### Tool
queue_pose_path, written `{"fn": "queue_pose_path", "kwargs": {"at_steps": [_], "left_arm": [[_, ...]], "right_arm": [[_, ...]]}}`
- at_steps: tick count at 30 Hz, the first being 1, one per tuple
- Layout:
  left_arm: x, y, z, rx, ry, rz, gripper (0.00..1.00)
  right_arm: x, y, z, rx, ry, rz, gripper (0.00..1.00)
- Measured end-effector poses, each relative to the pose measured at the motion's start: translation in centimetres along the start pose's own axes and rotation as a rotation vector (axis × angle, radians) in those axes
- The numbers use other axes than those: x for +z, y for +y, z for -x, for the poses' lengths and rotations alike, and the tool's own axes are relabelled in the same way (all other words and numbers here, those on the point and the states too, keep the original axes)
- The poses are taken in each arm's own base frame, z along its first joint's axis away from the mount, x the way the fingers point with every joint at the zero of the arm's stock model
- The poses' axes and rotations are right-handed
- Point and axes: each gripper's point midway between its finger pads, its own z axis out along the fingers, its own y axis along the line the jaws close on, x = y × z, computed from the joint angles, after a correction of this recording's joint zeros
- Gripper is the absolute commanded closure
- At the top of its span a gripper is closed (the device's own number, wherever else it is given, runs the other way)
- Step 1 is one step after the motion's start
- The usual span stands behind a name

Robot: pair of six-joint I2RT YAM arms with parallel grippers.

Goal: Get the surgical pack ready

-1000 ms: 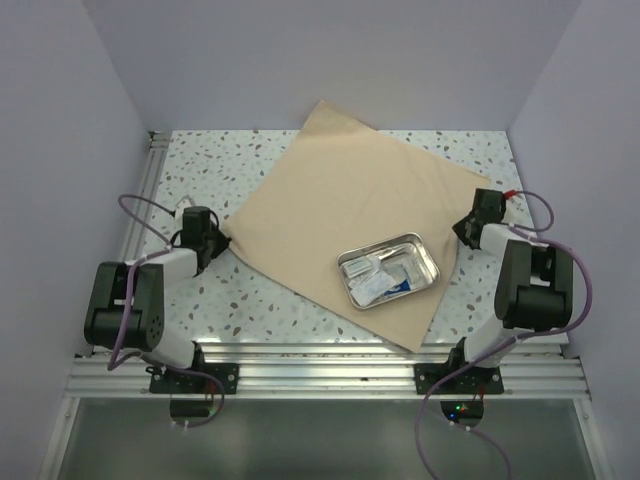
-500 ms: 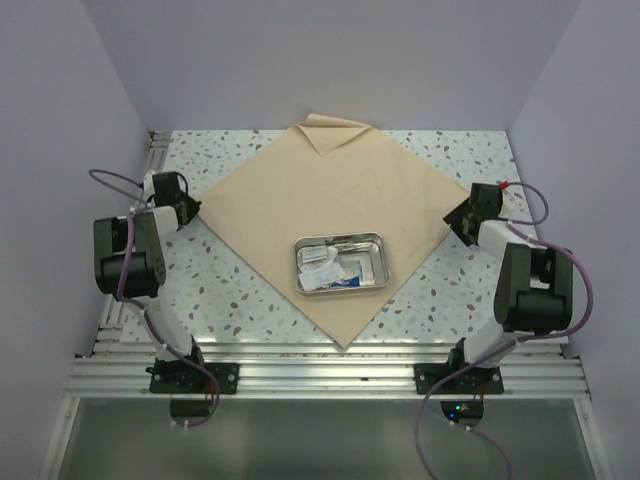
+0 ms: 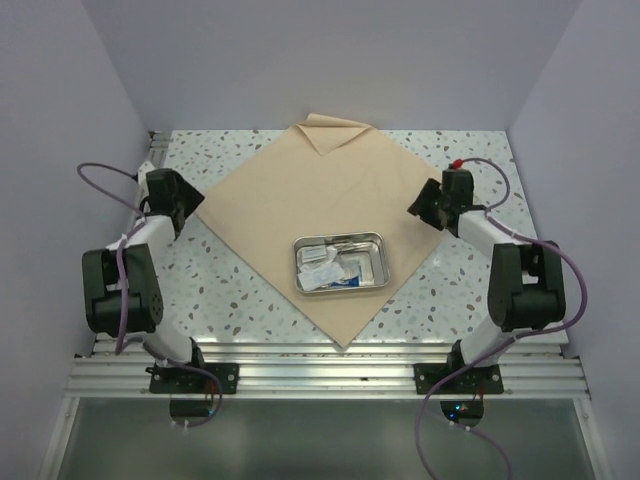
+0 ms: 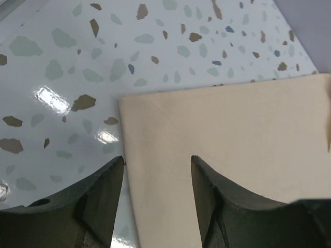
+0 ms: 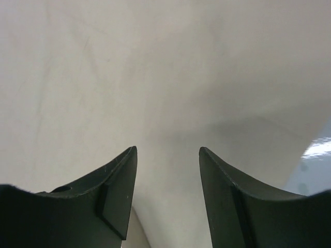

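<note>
A beige wrap sheet (image 3: 300, 190) lies flat as a diamond on the speckled table, its far corner (image 3: 330, 130) folded over. On it, toward the near side, stands a shiny steel tray (image 3: 372, 240) holding thin steel tools and small white sachets (image 3: 330, 270). My left gripper (image 3: 190, 200) hovers open at the sheet's left corner (image 4: 126, 101), nothing between its fingers (image 4: 103, 186). My right gripper (image 3: 418, 208) is open over the sheet's right corner (image 5: 170, 77), holding nothing.
The speckled table (image 3: 230, 290) has purple walls on three sides and an aluminium rail (image 3: 320, 365) along the near edge. Purple cables (image 3: 100, 175) loop off both arms, the right one (image 3: 500, 170) near the wall.
The sheet with the tray was dragged left and squared into a diamond. Both grippers let go of their corners and opened; the right one moved inward over the sheet.
</note>
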Motion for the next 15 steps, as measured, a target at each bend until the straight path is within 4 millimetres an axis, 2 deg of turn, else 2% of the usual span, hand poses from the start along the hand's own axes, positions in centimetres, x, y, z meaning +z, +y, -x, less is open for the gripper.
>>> {"fn": "queue_pose_path", "kwargs": {"at_steps": [2, 4, 7, 8, 11, 15], "left_arm": [[-2.4, -1.4, 0.0, 0.023, -0.025, -0.048, 0.41], [-4.8, -3.1, -0.9, 0.053, -0.039, -0.105, 0.41], [-8.8, -5.7, -4.3, 0.122, -0.028, -0.243, 0.37], [-9.9, -6.2, -5.6, 0.137, -0.016, -0.294, 0.32], [-11.4, -5.1, -9.1, 0.166, 0.045, -0.349, 0.31], [-11.5, -3.2, -11.4, 0.201, 0.104, -0.334, 0.31]], "right_arm": [[-0.3, 2.1, -1.0, -0.058, 0.031, 0.06, 0.46], [-0.8, 4.1, -2.5, -0.122, 0.068, 0.121, 0.46], [-2.0, 5.8, -4.4, -0.205, 0.11, 0.181, 0.45], [-2.5, 6.2, -5.1, -0.233, 0.12, 0.197, 0.45], [-4.1, 7.5, -7.2, -0.309, 0.159, 0.251, 0.46], [-5.2, 7.9, -10.0, -0.384, 0.215, 0.282, 0.48]]}}
